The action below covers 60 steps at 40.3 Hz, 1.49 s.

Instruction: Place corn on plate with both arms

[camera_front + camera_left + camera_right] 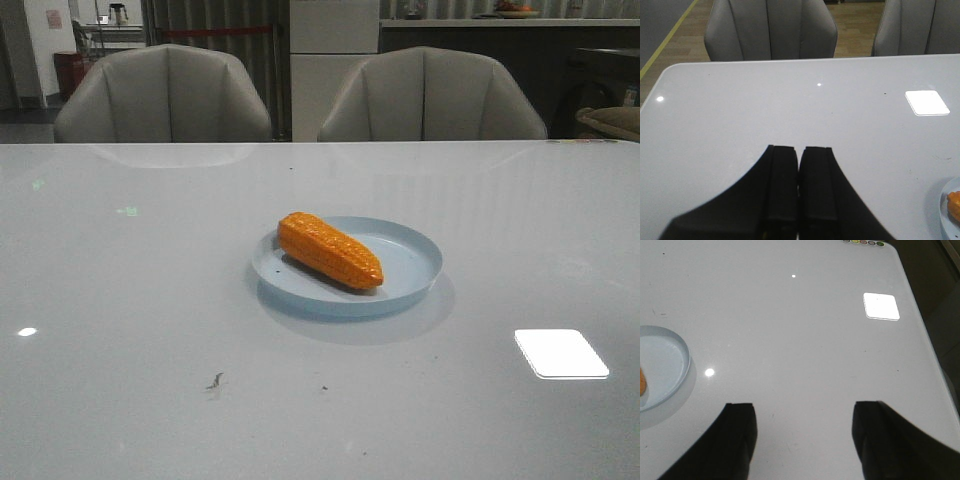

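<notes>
Front view: the orange corn cob [330, 250] lies on its side inside the pale blue plate [415, 262], resting diagonally, its blunt end toward the plate's far-left rim and its tapered tip pointing toward the near right. The plate sits near the middle of the glossy white worktop [130, 330]. Neither of my arms shows in this view. Two grey chairs [165, 95] stand behind the worktop's far edge. A bright rectangular light reflection [561, 353] lies on the worktop, near right of the plate, and a small dark smudge [214, 381] marks the surface nearer than the plate, to its left.

Left wrist view: my left end effector [799, 185] has its two black fingers [781, 185] pressed together, nothing between them, above bare worktop. A sliver of the plate [946, 210] and a bit of the corn [955, 202] sit at the frame edge, well apart from the fingers.

Right wrist view: my right end effector [802, 440] has its fingers [737, 440] spread wide apart, empty, only worktop showing in the gap. Part of the plate [670, 360] is visible off to one side, with a scrap of corn [642, 382] at its edge, clear of the fingers.
</notes>
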{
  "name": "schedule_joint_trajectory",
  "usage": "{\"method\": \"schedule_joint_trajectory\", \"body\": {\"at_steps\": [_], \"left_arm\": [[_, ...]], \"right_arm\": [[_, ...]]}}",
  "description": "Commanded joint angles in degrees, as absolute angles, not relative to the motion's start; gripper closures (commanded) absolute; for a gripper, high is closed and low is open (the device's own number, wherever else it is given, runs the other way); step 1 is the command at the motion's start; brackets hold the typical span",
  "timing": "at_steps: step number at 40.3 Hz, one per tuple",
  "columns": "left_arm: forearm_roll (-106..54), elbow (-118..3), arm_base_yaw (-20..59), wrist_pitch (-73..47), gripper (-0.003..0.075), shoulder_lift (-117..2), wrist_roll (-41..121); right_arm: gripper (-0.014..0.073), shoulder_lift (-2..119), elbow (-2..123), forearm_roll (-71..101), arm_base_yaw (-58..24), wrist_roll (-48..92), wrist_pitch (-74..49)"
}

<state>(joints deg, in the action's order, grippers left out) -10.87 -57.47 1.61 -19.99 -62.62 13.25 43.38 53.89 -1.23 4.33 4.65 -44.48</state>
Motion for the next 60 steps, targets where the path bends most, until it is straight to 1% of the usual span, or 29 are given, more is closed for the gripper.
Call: {"method": "schedule_joint_trajectory", "body": {"at_steps": [1,19,23,29,34,40,44,53,60], "left_arm": [[-11.7,-59.2,1.5,-15.5,0.0627,-61.6,13.0],[-11.7,-58.9,1.5,-14.7,0.0627,-68.0,13.0],[-11.1,-58.9,2.8,-16.9,0.0627,-67.3,13.0],[-4.8,-58.1,6.0,-16.8,0.0627,-63.8,12.1],[-2.1,-52.2,8.1,-10.6,0.0627,-57.1,6.8],[-2.5,-37.6,8.2,4.9,0.0627,-45.4,6.8],[-2.5,-28.1,8.2,11.9,0.0627,-37.2,6.8],[-2.4,-14.1,7.5,13.2,0.0627,-17.2,6.8],[-2.5,-8.5,2.5,11.2,0.0627,-5.0,6.8]], "right_arm": [[0.0072,43.0,55.3,-1.2,4.6,4.8,-40.4],[0.0072,43.0,55.3,-1.2,4.6,4.8,-40.4],[0.0072,43.0,55.3,-1.2,4.6,4.8,-40.4],[0.0072,43.0,55.3,-1.2,4.6,4.8,-40.4],[0.0072,43.0,55.3,-1.2,4.6,4.8,-40.4],[0.0072,43.0,55.3,-1.2,4.6,4.8,-40.4],[0.0072,43.0,55.3,-1.2,4.6,4.8,-40.4],[0.0072,43.0,55.3,-1.2,4.6,4.8,-40.4],[0.0072,43.0,55.3,-1.2,4.6,4.8,-40.4]]}}
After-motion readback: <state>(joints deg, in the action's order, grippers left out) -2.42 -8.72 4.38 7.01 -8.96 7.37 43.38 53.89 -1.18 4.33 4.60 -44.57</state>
